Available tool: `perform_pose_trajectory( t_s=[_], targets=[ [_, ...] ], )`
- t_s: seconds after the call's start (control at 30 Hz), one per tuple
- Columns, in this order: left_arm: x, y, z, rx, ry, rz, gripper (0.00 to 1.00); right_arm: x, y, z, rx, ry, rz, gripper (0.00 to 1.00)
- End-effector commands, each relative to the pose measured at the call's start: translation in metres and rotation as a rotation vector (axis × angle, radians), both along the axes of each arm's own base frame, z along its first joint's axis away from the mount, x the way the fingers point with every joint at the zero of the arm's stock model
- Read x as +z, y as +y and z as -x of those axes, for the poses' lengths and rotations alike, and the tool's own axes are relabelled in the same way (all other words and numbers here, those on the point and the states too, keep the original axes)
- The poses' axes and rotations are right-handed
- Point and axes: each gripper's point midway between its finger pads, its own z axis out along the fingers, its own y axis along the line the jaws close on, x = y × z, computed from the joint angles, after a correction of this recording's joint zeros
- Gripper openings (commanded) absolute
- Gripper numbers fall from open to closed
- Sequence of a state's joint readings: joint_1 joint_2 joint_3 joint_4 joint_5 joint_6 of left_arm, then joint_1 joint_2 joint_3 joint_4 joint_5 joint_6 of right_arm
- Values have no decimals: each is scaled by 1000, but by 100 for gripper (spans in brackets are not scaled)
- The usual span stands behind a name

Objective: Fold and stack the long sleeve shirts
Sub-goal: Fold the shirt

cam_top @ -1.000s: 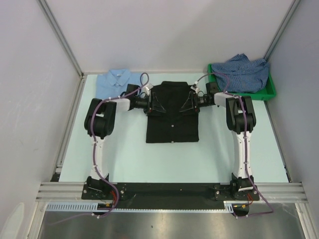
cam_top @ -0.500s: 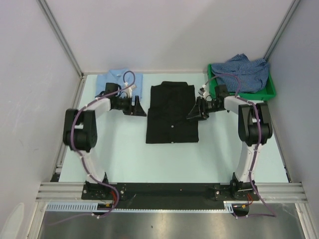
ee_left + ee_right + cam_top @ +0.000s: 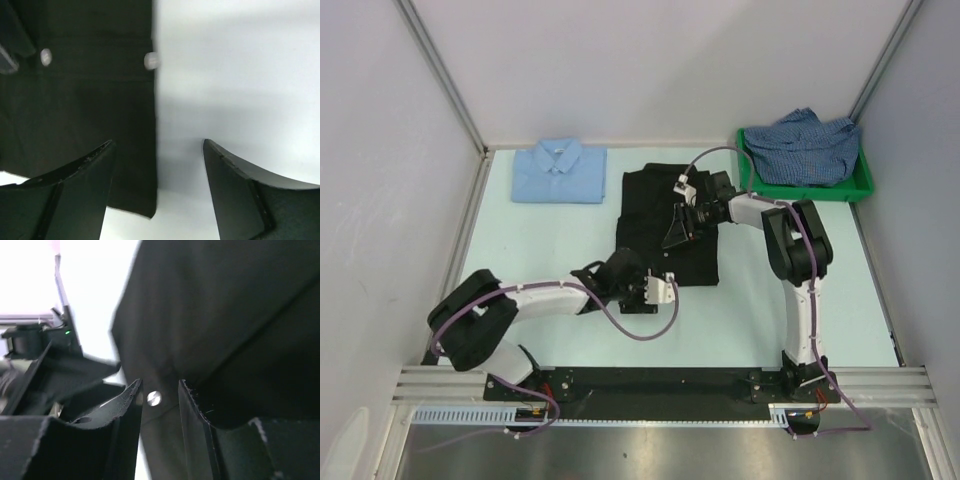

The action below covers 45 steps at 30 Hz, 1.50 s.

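The black shirt (image 3: 665, 200) lies folded flat at mid-table. My left gripper (image 3: 628, 278) is open at its near left corner; in the left wrist view (image 3: 157, 145) the shirt's edge (image 3: 130, 125) and corner lie between the jaws, with two pale buttons (image 3: 150, 60) further up. My right gripper (image 3: 674, 236) hovers over the black shirt's middle with its jaws narrowly open; a pale button (image 3: 154, 398) shows in the gap (image 3: 159, 386). The light blue shirt (image 3: 560, 170) lies folded at the back left. The checked shirt (image 3: 807, 145) is heaped in the bin.
A green plastic bin (image 3: 865, 182) stands at the back right corner. Grey walls close in the back and both sides. A purple cable (image 3: 620, 325) loops below the left wrist. The left gripper's body shows in the right wrist view (image 3: 55, 372).
My left arm has swung from beside the light blue shirt down to the black shirt's near left corner. My right gripper has moved left from the shirt's right edge onto its middle.
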<state>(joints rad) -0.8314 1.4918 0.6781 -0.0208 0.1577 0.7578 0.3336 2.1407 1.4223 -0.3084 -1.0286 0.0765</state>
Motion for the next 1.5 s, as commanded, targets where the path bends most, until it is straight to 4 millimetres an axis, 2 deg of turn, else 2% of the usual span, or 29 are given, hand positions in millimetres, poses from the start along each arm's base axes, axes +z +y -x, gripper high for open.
perform_pose_trajectory(
  t_s=[0.0, 0.03, 0.07, 0.17, 0.27, 0.37, 0.4, 0.43, 0.47, 0.5, 0.57, 0.6, 0.63, 0.73, 0.8, 0.83, 0.87, 0.97, 1.1, 1.17, 1.23, 1.27, 1.33, 1.4, 1.47],
  targets=[
    [7, -15, -24, -1, -260, -57, 73, -15, 2, -30, -23, -58, 3, 39],
    [-1, -15, -18, -30, -271, -83, 73, -19, 1, -31, -28, -47, 6, 39],
    [-8, -10, -20, -21, -290, -119, 72, -30, -1, -29, -27, -22, 14, 38],
    [-15, -6, -25, -12, -328, -152, 68, -45, -5, -23, -21, 17, 32, 38],
    [-22, -3, -23, -17, -314, -173, 53, -51, -6, -19, -10, 31, 38, 38],
    [-12, -5, -19, -20, -299, -140, 26, -49, -5, -14, 1, 35, 40, 38],
    [-6, -5, -15, -29, -280, -130, 7, -44, -5, -11, 7, 31, 38, 38],
    [0, -10, -13, -27, -262, -109, 0, -40, -4, -10, 9, 29, 36, 38],
    [3, -11, -9, -39, -236, -104, 0, -39, -2, -3, 19, 33, 37, 38],
    [5, -13, 1, -64, -178, -101, 0, -29, -1, -2, 20, 20, 32, 38],
    [20, -14, 12, -68, -128, -58, 0, -18, 5, 5, 26, 24, 22, 41],
    [19, -9, 21, -81, -86, -73, 0, -5, 7, 5, 24, 5, 11, 41],
    [32, -11, 27, -83, -73, -34, 0, 1, 9, 5, 16, 11, 3, 41],
    [41, -4, 50, -121, 1, -38, 0, 24, 11, -4, 2, -54, -15, 43],
    [53, 2, 65, -132, 42, -28, 0, 31, 13, -5, 10, -76, -12, 43],
    [55, 2, 74, -153, 76, -17, 0, 30, 15, -4, 19, -82, -5, 43],
    [57, 9, 82, -156, 105, -30, 0, 25, 16, 4, 45, -78, 9, 43],
    [71, 12, 99, -161, 175, -12, 0, 6, 24, 31, 105, -39, 39, 42],
    [94, 12, 114, -147, 248, 34, 0, -20, 33, 63, 176, -33, 70, 41],
    [98, 14, 121, -149, 279, 38, 0, -31, 35, 77, 203, -25, 94, 40],
    [110, 10, 128, -155, 315, 73, 0, -36, 34, 88, 220, -17, 106, 40],
    [113, 12, 133, -159, 336, 72, 0, -40, 33, 101, 242, 8, 118, 40],
    [129, 10, 137, -167, 346, 112, 0, -35, 31, 117, 282, 0, 120, 40],
    [140, 10, 137, -168, 332, 125, 0, -27, 26, 141, 315, 19, 126, 40],
    [146, 13, 138, -177, 322, 130, 0, -18, 25, 155, 332, 35, 121, 41]
  ],
)
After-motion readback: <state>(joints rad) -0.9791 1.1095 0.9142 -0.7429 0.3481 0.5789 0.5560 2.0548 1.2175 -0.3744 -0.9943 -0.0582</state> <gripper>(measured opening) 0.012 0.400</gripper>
